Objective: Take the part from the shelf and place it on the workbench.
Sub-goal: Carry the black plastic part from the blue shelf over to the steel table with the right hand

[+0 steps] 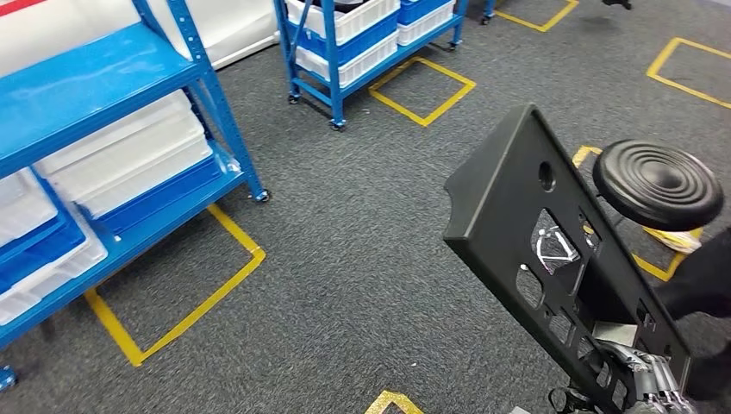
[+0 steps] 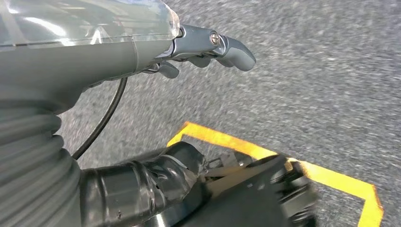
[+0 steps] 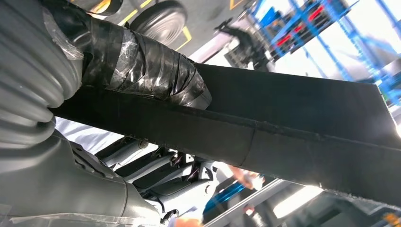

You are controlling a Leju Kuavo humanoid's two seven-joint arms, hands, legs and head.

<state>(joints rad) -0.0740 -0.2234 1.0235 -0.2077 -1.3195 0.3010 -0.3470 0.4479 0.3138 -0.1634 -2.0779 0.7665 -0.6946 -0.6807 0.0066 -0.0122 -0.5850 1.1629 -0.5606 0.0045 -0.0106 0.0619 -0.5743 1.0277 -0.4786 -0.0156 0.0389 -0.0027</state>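
A: What did the head view show?

B: The black part (image 1: 552,259), a flat panel with cut-outs, was held up tilted over the grey carpet floor (image 1: 362,259), low on the robot's right. The right hand (image 1: 651,379) gripped its lower end, fingers showing through the openings. A round black stool (image 1: 659,183) stood just behind the panel. A blue shelf (image 1: 95,95) with white bins (image 1: 129,155) was on the left, well apart from the part, and a second blue shelf (image 1: 345,52) stood farther back. Yellow tape lines (image 1: 185,315) marked the floor.

A: And the left wrist view?

B: The left hand (image 2: 208,49) hung over the carpet with nothing in it, its fingers held open, well apart from the thumb. Yellow tape (image 2: 283,163) crossed the floor below.

A: The right wrist view?

B: The part (image 3: 283,127) ran across as a long dark edge. The taped thumb (image 3: 142,66) lay on 1 face of it, the paler fingers (image 3: 156,175) on the other, so the hand was clamped around the panel. Blue shelving (image 3: 307,28) was blurred behind.
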